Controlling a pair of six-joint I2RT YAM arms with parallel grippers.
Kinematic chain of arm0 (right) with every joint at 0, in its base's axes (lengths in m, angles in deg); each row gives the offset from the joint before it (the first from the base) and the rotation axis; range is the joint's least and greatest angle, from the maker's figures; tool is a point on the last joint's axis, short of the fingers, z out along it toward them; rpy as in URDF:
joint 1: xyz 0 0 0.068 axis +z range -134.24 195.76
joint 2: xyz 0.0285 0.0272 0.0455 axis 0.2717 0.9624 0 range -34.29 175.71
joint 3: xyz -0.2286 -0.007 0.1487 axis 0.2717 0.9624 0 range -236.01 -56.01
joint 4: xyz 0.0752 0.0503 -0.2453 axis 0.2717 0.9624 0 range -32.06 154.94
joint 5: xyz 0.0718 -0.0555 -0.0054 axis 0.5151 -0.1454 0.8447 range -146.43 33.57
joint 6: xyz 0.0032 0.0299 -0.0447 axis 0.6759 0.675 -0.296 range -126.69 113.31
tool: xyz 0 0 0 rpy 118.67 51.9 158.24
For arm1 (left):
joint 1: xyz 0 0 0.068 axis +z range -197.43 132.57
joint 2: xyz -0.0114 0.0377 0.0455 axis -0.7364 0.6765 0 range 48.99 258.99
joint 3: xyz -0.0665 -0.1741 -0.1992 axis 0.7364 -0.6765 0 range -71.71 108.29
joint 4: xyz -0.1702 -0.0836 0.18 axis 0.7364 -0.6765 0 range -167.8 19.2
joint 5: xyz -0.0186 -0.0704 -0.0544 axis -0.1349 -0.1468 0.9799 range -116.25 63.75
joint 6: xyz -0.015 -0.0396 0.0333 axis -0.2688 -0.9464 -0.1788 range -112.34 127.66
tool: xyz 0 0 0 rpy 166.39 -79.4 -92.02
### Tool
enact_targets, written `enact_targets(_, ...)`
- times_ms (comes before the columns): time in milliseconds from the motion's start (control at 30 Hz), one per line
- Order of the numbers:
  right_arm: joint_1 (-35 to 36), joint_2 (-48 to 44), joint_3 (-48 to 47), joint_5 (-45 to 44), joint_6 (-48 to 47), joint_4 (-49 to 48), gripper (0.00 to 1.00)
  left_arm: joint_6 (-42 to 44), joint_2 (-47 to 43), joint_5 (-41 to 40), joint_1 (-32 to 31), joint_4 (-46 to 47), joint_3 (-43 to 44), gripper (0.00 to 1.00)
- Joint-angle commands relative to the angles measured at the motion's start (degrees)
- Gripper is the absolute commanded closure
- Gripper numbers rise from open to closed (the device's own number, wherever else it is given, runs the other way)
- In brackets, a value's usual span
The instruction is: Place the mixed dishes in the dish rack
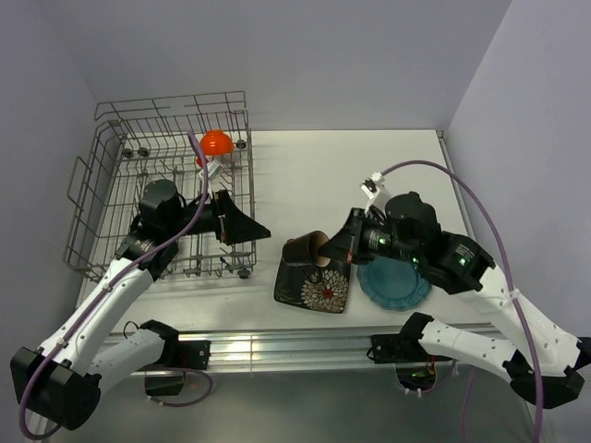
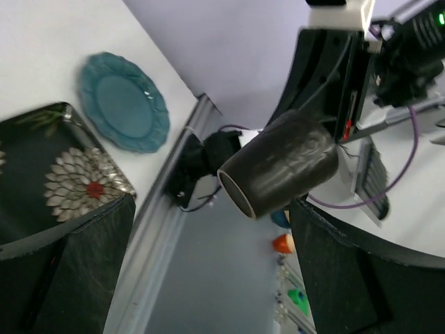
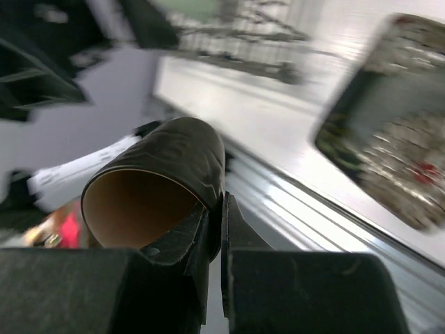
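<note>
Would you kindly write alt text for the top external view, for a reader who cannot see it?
The right gripper holds a small dark mug on its side beside a black flowered plate, with a teal plate next to that. The open left gripper reaches toward the mug from the dish rack, which holds an orange bowl.

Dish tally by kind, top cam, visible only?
Plates: 2, black square flowered plate and teal round plate
Bowls: 1, orange bowl, in the dish rack
Mugs: 1, dark mug, held in the right tool
Total: 4
</note>
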Motion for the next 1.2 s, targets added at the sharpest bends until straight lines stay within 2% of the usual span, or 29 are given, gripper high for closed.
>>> enact_targets(0,-4.43,1.77,-0.48,21.28,-3.45,-20.54,1.00,-9.46,-0.38,5.80,-2.01,17.55,-3.53,0.01)
enact_targets(67,-6.27,2.22,1.20,28.13,-1.96,-25.41,1.00,-11.94,-0.20,5.98,-2.90,22.81,-4.77,0.01)
enact_targets(167,-6.89,4.32,1.29,31.50,-0.98,-31.04,1.00,-19.39,0.23,5.55,-5.52,32.29,-6.97,0.01)
enact_targets(300,-7.42,7.40,2.16,34.05,0.07,-36.06,1.00,-24.33,1.82,4.32,-9.04,40.22,-7.33,0.01)
enact_targets(467,-7.69,8.90,2.96,33.62,-0.54,-39.14,1.00,-27.59,3.40,1.77,-14.31,44.72,-6.36,0.01)
enact_targets(700,-11.11,6.70,6.65,33.18,-1.07,-41.77,1.00,-28.03,2.35,-0.08,-16.87,44.64,-6.54,0.01)
enact_targets(933,-13.40,2.84,10.07,34.59,-1.07,-41.16,1.00,-22.41,0.24,-1.22,-16.96,34.01,-2.85,0.01)
enact_targets(1167,-13.75,1.17,13.06,36.52,1.12,-43.97,1.00,-23.46,0.68,-1.31,-16.96,35.41,-2.75,0.01)
